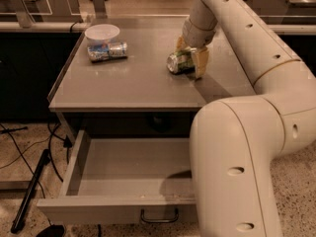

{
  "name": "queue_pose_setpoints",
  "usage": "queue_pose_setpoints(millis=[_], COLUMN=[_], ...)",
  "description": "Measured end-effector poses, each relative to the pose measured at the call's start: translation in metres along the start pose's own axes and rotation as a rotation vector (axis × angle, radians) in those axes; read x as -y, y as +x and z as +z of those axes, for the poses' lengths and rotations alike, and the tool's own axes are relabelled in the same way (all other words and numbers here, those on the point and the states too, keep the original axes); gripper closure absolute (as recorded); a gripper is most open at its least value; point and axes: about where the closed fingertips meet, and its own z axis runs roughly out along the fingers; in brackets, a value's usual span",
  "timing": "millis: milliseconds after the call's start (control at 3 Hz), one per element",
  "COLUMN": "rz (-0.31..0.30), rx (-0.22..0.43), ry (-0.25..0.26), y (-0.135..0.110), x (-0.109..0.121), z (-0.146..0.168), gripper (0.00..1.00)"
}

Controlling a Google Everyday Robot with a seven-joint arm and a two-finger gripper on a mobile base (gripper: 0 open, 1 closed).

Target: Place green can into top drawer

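Observation:
The green can lies on its side on the grey table top, right of centre, its silver end facing front left. My gripper reaches down from the arm at the back right, and its fingers sit on either side of the can, closing on it. The can still rests on the table. The top drawer below the table top is pulled open and holds nothing that I can see. Its dark handle is at the front. My arm's big lower link hides the drawer's right part.
A white bowl stands at the table's back left, with a blue-and-white can lying on its side just in front of it. Cables and a dark pole lie on the floor to the left. A counter edge runs behind the table.

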Motion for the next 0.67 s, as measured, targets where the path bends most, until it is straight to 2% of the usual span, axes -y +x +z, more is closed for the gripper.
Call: queue_pose_setpoints(millis=[667], rz=[0.0], rx=[0.0], ry=[0.0], y=[0.0], x=[0.0], z=[0.0], gripper=[0.97])
